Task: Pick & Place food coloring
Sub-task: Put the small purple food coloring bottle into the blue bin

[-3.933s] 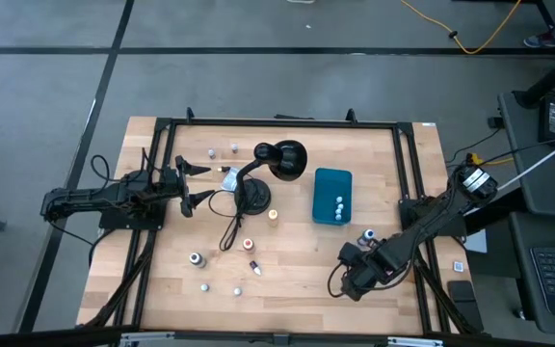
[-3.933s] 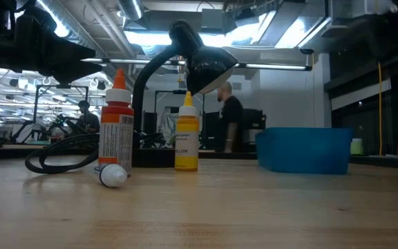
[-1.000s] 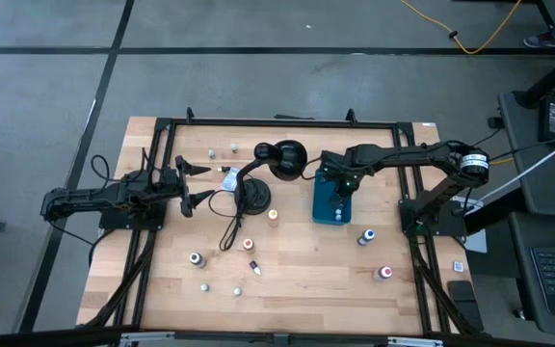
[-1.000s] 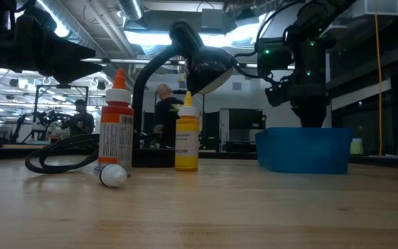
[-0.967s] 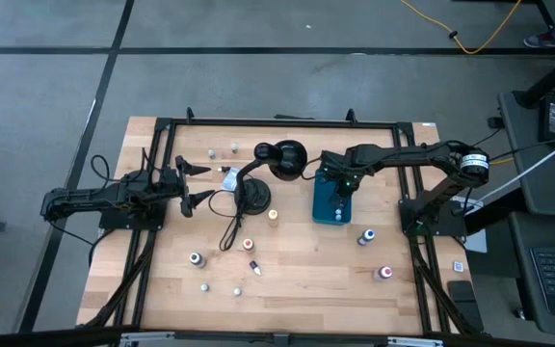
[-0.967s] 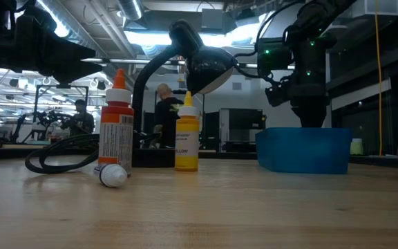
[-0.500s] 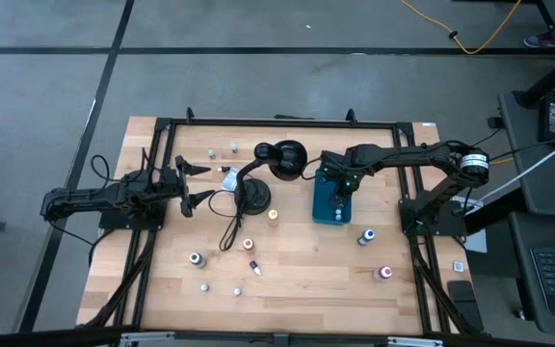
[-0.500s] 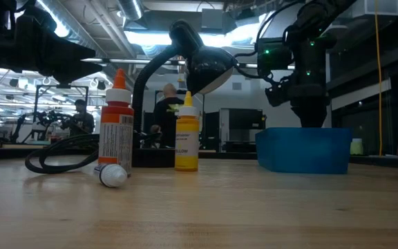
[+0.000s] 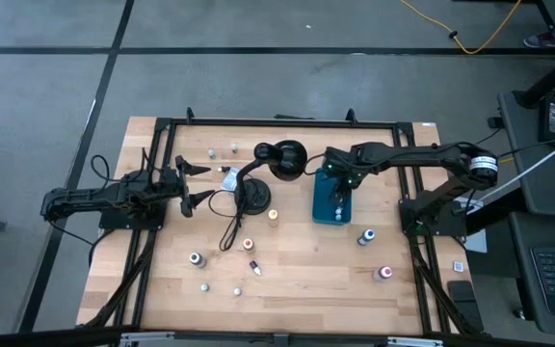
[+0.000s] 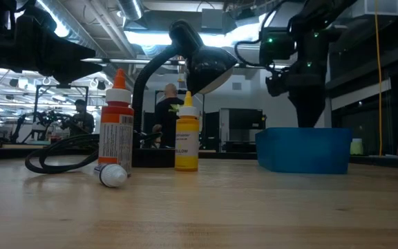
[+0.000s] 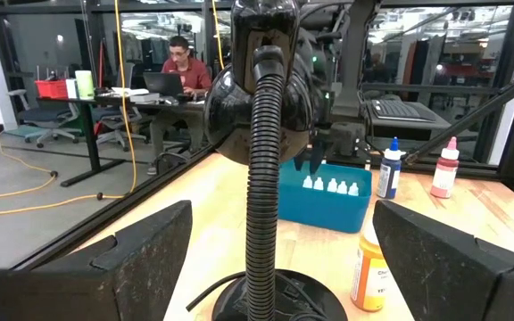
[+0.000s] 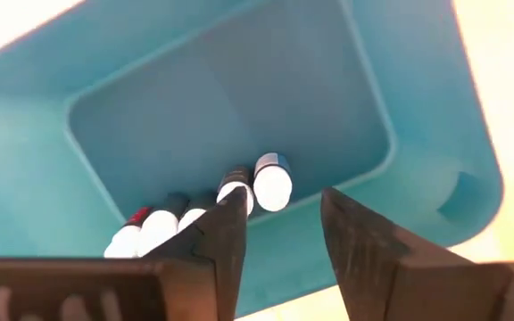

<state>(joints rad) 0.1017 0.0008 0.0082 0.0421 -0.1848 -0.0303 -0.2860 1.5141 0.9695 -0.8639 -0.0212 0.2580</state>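
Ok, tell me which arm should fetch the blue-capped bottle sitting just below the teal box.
Right. The right gripper hangs open and empty above the teal box, and the blue-capped bottle stands close by on that side. The left gripper waits at the far left edge, beyond the desk lamp.

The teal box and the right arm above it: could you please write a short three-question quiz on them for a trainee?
1. True or false: the right gripper is above the teal box.
2. How many bottles does the left wrist view show standing in the box? A) one B) five C) nine
3. Fill in: the right gripper's fingers are ___ and hold nothing.

Key: 1 true; 2 B; 3 open.
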